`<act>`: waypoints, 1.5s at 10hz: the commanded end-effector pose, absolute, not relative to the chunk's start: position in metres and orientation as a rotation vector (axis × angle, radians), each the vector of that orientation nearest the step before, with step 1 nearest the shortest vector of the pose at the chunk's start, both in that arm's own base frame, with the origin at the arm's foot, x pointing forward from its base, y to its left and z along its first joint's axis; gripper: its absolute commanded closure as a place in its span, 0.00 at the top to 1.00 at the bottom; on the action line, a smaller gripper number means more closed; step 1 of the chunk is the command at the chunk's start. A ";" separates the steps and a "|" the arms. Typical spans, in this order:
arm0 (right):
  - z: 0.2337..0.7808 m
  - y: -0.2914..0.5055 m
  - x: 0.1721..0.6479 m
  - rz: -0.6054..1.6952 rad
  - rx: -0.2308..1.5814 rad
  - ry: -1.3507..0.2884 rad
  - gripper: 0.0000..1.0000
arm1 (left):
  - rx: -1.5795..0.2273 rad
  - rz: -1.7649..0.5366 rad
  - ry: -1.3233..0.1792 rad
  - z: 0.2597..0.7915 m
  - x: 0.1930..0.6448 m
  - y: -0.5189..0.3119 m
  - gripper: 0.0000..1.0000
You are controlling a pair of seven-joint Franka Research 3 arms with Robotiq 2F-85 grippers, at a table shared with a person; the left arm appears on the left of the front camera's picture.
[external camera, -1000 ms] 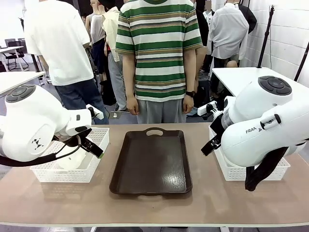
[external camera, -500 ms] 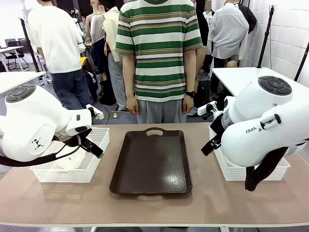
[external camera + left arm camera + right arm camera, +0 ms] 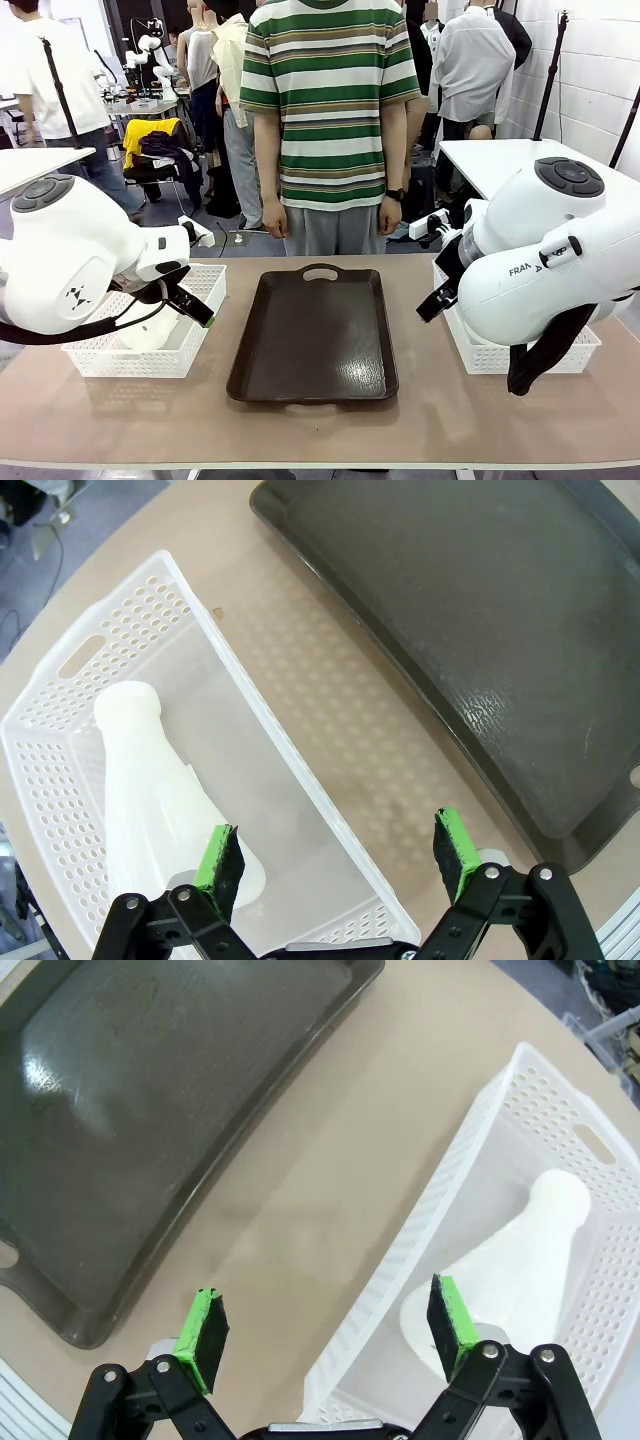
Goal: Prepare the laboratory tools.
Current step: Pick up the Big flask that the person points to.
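One translucent white flask point(image 3: 150, 780) lies on its side in the left white basket point(image 3: 252, 712), neck pointing away from my left gripper point(image 3: 340, 848). That gripper hangs open above the basket's near wall, with one green pad over the flask's base. In the front view this flask point(image 3: 148, 330) shows beneath the left gripper point(image 3: 186, 297). A second flask point(image 3: 510, 1265) lies in the right basket point(image 3: 448, 1175). My right gripper point(image 3: 326, 1328) hovers open over that basket's edge and the bare table, holding nothing.
A dark brown tray point(image 3: 315, 340) lies empty in the middle of the table between the two baskets. A person in a green striped shirt point(image 3: 328, 110) stands at the far edge with arms hanging down. The right basket point(image 3: 520, 358) sits partly behind my right arm.
Neither arm nor flask has moved. Behind the table, a person in a white shirt has walked off to the left.
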State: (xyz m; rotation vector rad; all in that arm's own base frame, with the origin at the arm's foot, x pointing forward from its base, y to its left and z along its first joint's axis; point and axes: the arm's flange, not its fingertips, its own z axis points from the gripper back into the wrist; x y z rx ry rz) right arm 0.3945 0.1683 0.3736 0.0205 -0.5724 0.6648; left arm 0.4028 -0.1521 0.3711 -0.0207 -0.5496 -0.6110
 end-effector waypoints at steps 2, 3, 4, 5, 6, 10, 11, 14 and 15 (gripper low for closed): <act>0.374 0.168 0.394 0.665 0.020 -0.572 1.00 | -0.021 -0.608 -0.550 0.371 0.403 -0.151 1.00; 0.387 0.165 0.390 0.709 0.023 -0.586 1.00 | -0.021 -0.611 -0.550 0.371 0.403 -0.152 1.00; 0.402 0.155 0.388 0.704 0.027 -0.595 1.00 | -0.033 -0.605 -0.568 0.391 0.393 -0.148 1.00; 0.419 0.143 0.387 0.654 -0.011 -0.628 1.00 | -0.079 -0.587 -0.571 0.410 0.385 -0.139 1.00; 0.434 0.130 0.385 0.627 -0.021 -0.628 1.00 | -0.115 -0.585 -0.577 0.424 0.377 -0.130 1.00; 0.485 0.050 0.370 0.587 0.201 -0.592 1.00 | -0.288 -0.556 -0.649 0.473 0.332 -0.077 1.00; 0.492 0.024 0.368 0.555 0.270 -0.615 1.00 | -0.390 -0.588 -0.636 0.478 0.322 -0.057 1.00; 0.489 -0.019 0.363 0.537 0.404 -0.620 1.00 | -0.460 -0.584 -0.597 0.473 0.312 -0.009 1.00; 0.486 -0.027 0.363 0.538 0.450 -0.624 1.00 | -0.476 -0.586 -0.589 0.471 0.309 0.005 1.00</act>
